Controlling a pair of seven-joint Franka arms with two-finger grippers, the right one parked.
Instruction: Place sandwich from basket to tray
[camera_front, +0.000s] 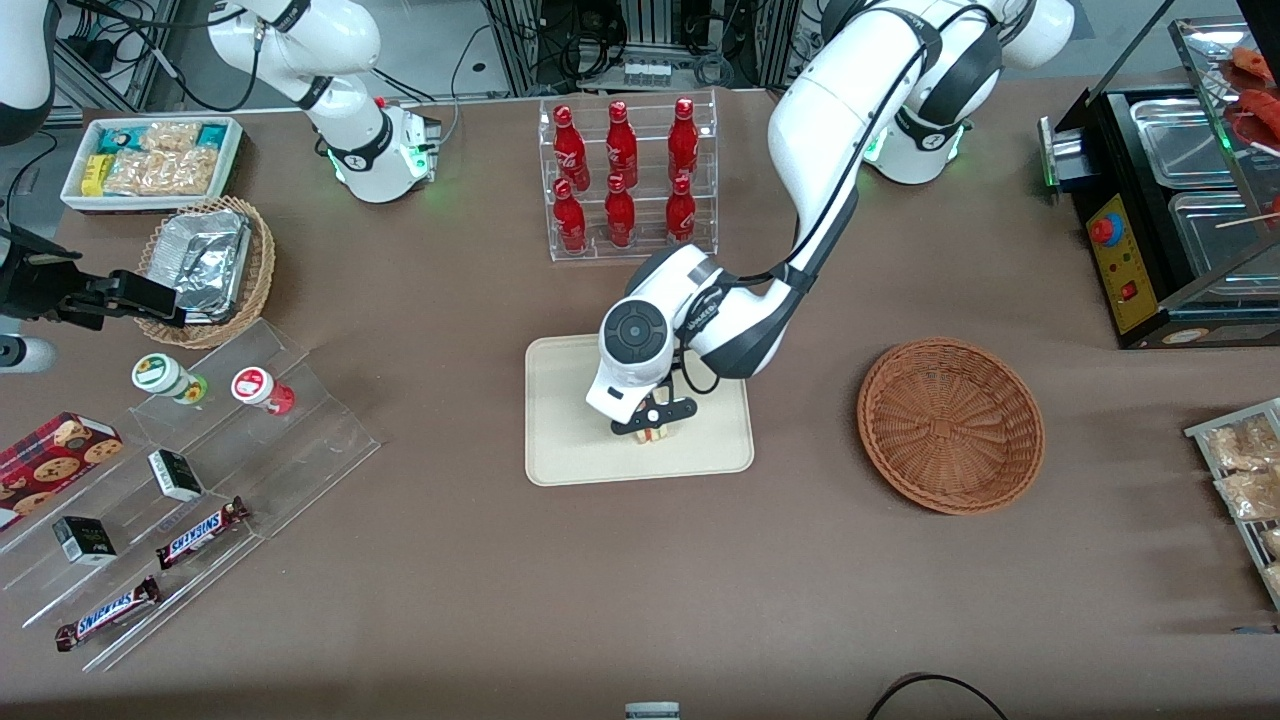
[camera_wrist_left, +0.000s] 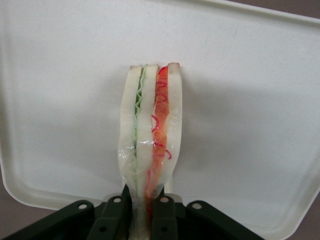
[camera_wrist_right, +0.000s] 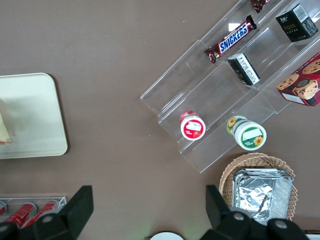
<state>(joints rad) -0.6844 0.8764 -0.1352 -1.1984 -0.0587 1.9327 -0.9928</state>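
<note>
Over the tray (camera_front: 570, 420), the left gripper (camera_front: 652, 428) was lowered, its jaws closed narrowly on the sandwich (camera_wrist_left: 150, 135), pinching the bread at one end. Sandwich stood on edge against the tray surface. The basket (camera_front: 950, 425) lay beside the tray, toward the working arm's end.

Left arm bent low, gripper (camera_front: 655, 432) pointing down, fingers (camera_wrist_left: 116, 220) clamped together.

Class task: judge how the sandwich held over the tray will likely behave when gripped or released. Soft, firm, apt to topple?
The sandwich probably squashes easily: the gripper is shut on it and its slices pinch in there. Its layers may slide apart, since they splay at the free end. Set on its narrow edge on the tray, it could tip over.
</note>
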